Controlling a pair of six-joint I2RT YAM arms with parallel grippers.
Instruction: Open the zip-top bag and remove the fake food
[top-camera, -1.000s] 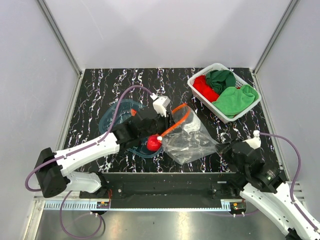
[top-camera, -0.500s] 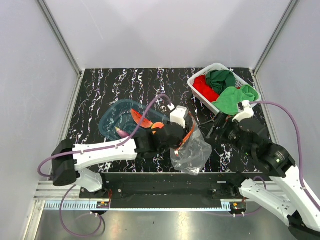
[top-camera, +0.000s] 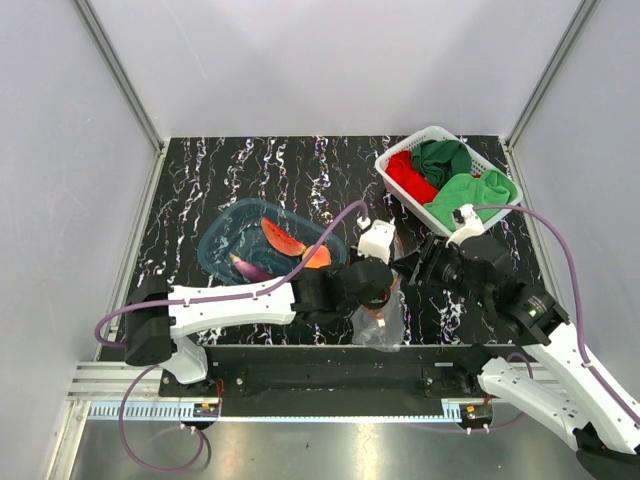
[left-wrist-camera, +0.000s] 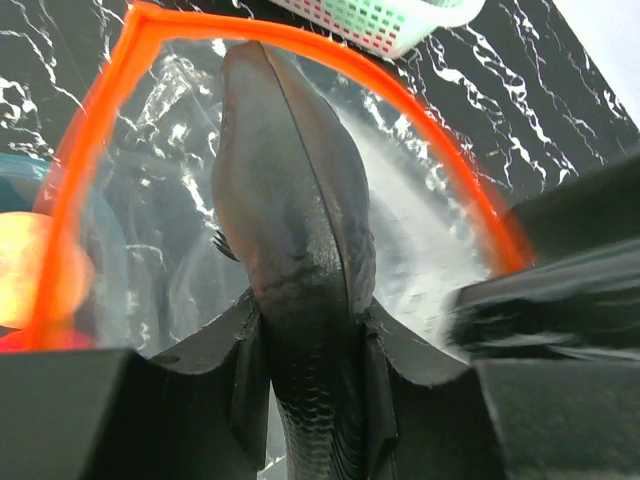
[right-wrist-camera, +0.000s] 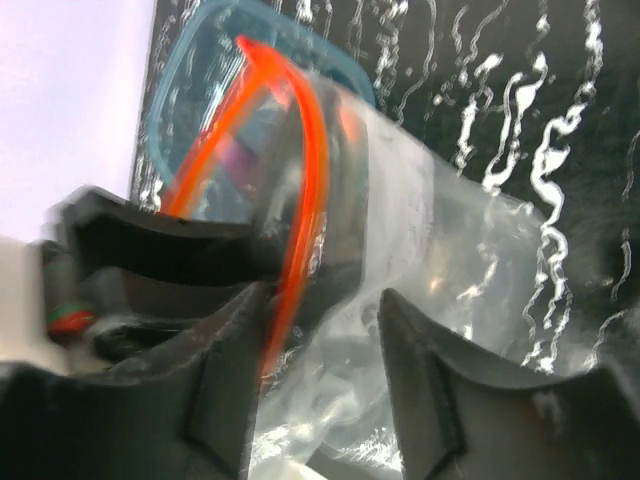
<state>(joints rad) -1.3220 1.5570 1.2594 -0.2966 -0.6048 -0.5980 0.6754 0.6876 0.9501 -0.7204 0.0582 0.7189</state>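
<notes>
Left gripper (left-wrist-camera: 250, 75) is clenched on a dark fake fish at the mouth of the zip-top bag (top-camera: 381, 325), about midway along the near edge of the table (top-camera: 200, 180). The bag's long axis runs far-to-near, with the orange zip strip (right-wrist-camera: 312, 170) gaping toward the far edge and the bottom sagging nearward. Right gripper (right-wrist-camera: 325, 305) is spread wide, straddling that strip.

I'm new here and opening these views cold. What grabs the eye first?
The zip-top bag at the table's near middle, its orange-red strip arched open around the left pincer. Left of it a blue tub holds a red slice; at the far right sits a white basket of red and green cloths.
</notes>
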